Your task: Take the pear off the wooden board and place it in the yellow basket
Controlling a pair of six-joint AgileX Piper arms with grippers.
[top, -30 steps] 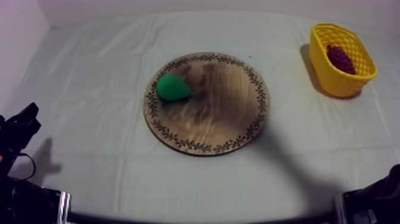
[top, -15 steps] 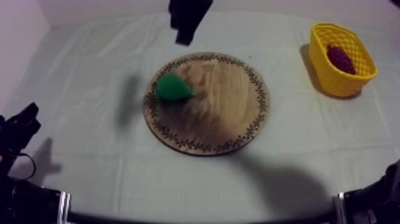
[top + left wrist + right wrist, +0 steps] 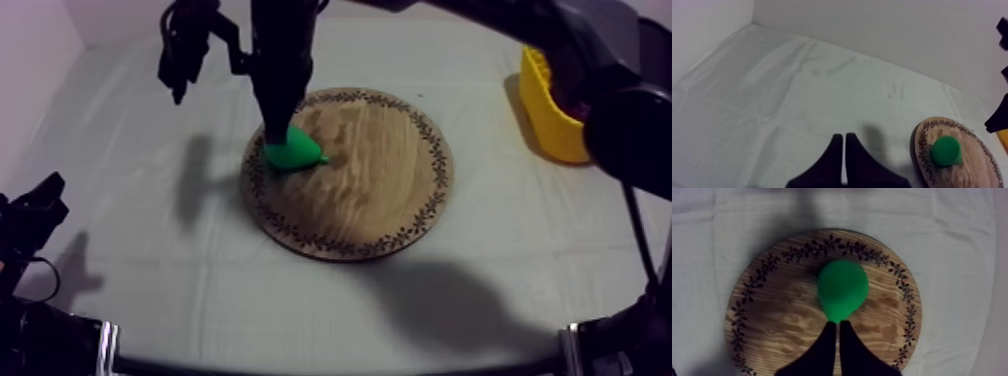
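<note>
Overhead, the right arm (image 3: 560,40) reaches in from the near right corner of the bench (image 3: 150,280) and across to the wooden board (image 3: 370,200), which lies about the middle of the bench. The right claw (image 3: 277,132) points down at the pear (image 3: 293,152). The green pear lies on the part of the board nearest the bench's left edge, just inside the patterned rim.

From the right wrist, the right claw (image 3: 836,324) has its two black fingers pressed together into a narrow wedge. Their tips are still above the pear, not touching it or around it. The pear rests on the board (image 3: 772,323), its wide end pointing away from the claw.

The yellow basket (image 3: 545,115) stands near the bench's far right corner, partly hidden behind the right arm.

The left claw (image 3: 40,205) sits low by the near left corner. From its own wrist, the left claw's (image 3: 843,137) fingers lie together, holding nothing, over bare cloth, well apart from the board (image 3: 972,172) and the pear (image 3: 945,151).
</note>
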